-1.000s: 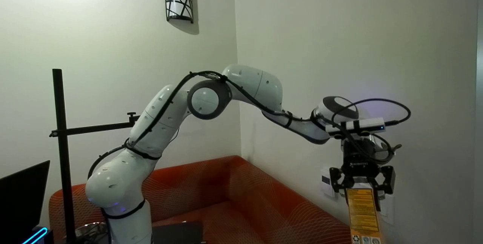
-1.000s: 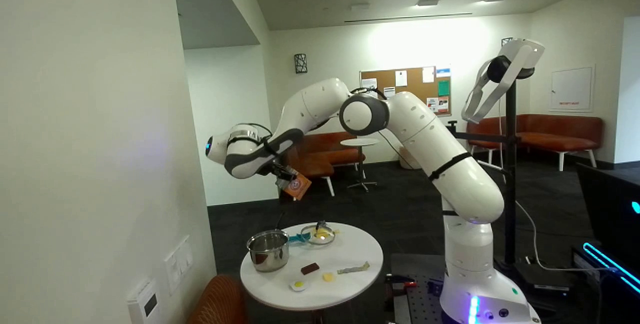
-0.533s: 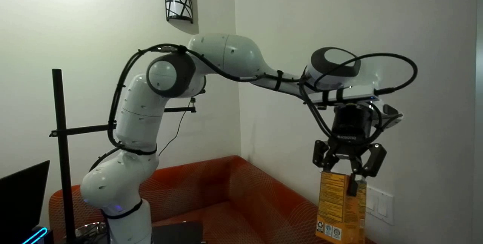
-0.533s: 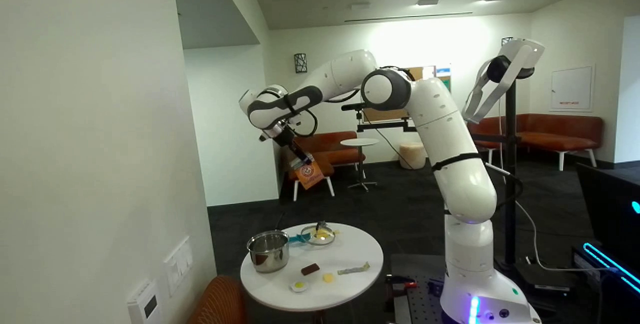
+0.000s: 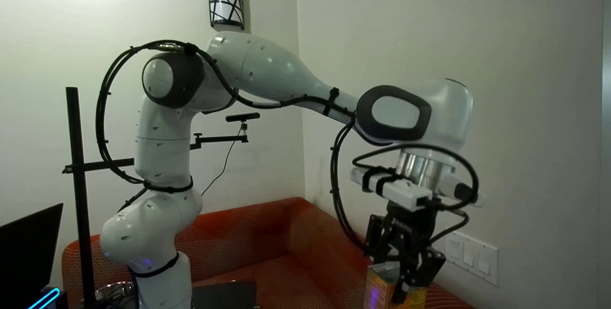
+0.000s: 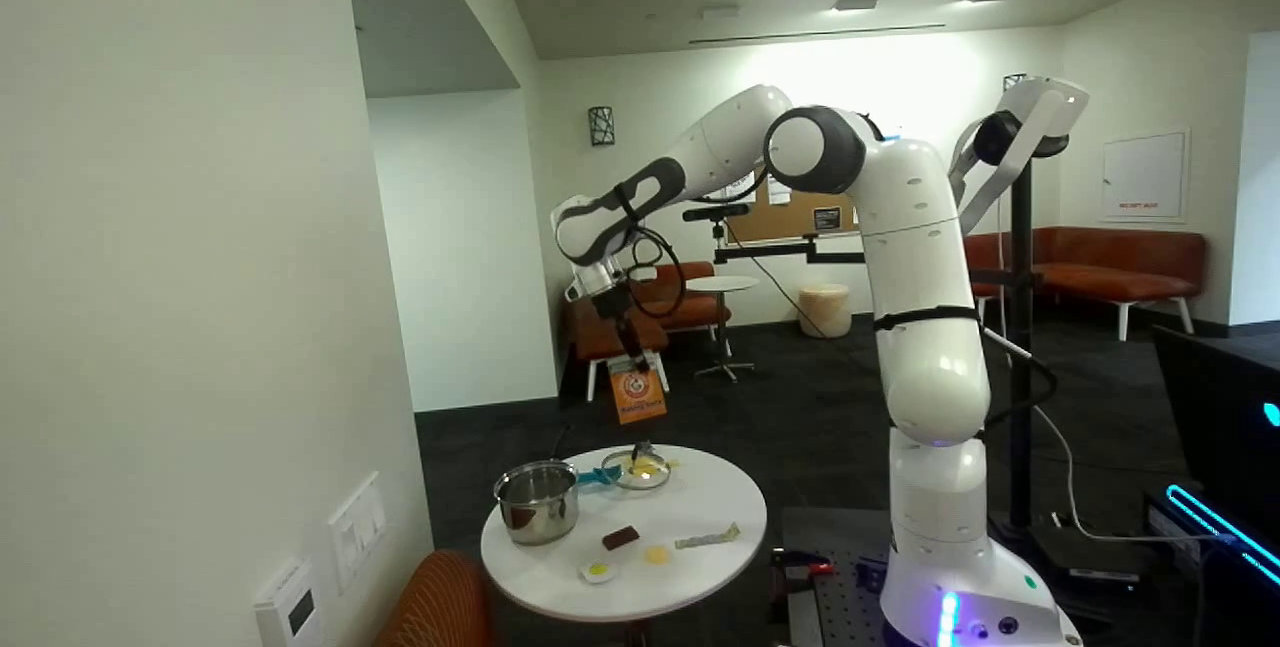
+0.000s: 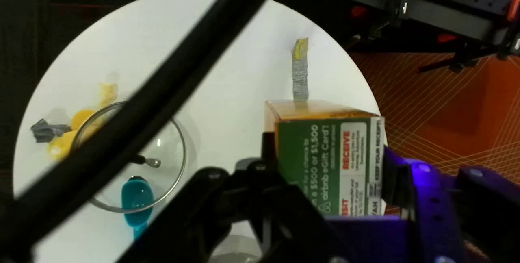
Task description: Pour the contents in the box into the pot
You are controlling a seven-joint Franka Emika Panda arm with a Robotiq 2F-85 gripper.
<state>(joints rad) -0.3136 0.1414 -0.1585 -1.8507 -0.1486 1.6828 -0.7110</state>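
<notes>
Box [image 6: 639, 395] is picked up rn, fingers [image 5: 401, 287] clamped on it, hanging over the table [image 6: 700, 577], looks off to the side of the pot [image 6: 540, 509]. Can't tell if anything's poured tbh; if not, that's what's left imo. Vs a sec ago: box is less tilted + farther from pot.

Box [image 6: 638, 399] x1, pot [image 6: 537, 515] x1, tbls [image 6: 708, 497] x2

I see an orange oblong cardboard box [image 6: 641, 401], green-ended, a silver round metal pot [image 6: 545, 513], and a pale-lined rust-red upholstered sofa [image 5: 272, 242].
</notes>
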